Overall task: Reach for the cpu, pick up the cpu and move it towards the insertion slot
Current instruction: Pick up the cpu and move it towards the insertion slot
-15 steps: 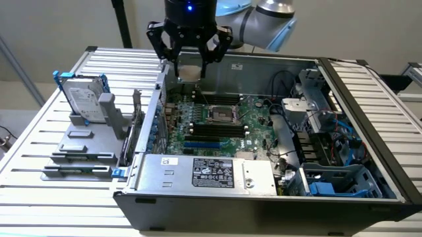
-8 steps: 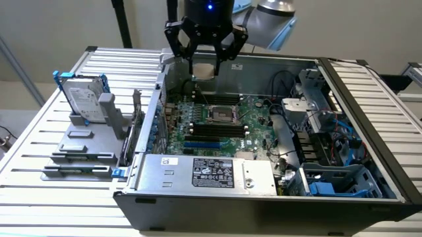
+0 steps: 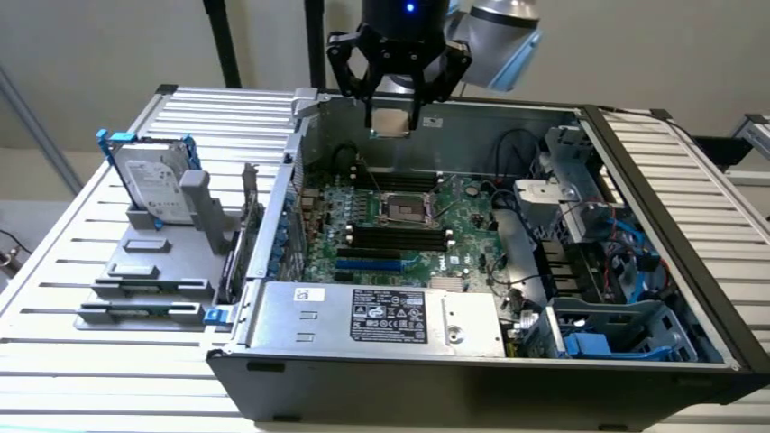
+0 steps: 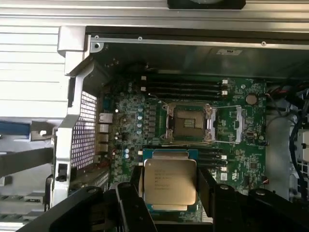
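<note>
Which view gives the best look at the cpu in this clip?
The wrist view: the cpu faces the camera, its silver top and printed text visible, held in the hand above the board. The exterior view shows the cpu small, between the fingers.

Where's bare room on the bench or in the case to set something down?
Free: the slatted table left of the grey rack, and the strip beyond the case's right wall in the exterior view. Crowded: the motherboard around the insertion slot, and the cable-filled drive bay. The gripper holds the cpu above the case.
</note>
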`<state>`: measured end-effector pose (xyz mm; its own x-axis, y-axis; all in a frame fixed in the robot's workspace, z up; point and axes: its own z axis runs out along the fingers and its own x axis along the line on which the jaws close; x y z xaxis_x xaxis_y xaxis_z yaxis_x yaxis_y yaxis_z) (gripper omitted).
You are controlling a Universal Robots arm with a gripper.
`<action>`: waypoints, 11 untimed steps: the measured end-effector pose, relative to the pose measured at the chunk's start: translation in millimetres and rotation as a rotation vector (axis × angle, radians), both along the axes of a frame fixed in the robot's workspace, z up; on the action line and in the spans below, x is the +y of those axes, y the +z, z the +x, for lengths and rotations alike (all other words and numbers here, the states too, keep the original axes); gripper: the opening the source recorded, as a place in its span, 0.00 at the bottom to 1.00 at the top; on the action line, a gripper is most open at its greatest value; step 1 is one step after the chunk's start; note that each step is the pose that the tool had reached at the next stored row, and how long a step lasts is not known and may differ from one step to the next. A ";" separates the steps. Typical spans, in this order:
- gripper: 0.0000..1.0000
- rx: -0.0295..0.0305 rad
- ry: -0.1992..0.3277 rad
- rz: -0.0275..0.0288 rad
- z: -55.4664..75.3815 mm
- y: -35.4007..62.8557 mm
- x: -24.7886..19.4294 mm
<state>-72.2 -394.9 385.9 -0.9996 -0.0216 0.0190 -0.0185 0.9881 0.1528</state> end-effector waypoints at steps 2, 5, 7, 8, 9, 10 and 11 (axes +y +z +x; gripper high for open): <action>0.55 0.0001 0.000 -0.0009 4.6 -0.5 5.4; 0.55 0.0000 0.000 -0.0033 11.2 -1.4 13.9; 0.55 0.0000 0.000 -0.0057 14.7 -2.2 19.8; 0.55 0.0001 0.000 -0.0073 16.3 -2.5 22.8; 0.55 0.0000 0.000 -0.0090 18.1 -3.0 26.0; 0.55 0.0002 0.000 -0.0109 19.7 -3.5 29.0; 0.55 0.0003 0.000 -0.0129 21.1 -3.9 31.8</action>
<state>-51.1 -363.1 382.0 -0.9996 -0.0214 0.0196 -0.0185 0.9900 0.1400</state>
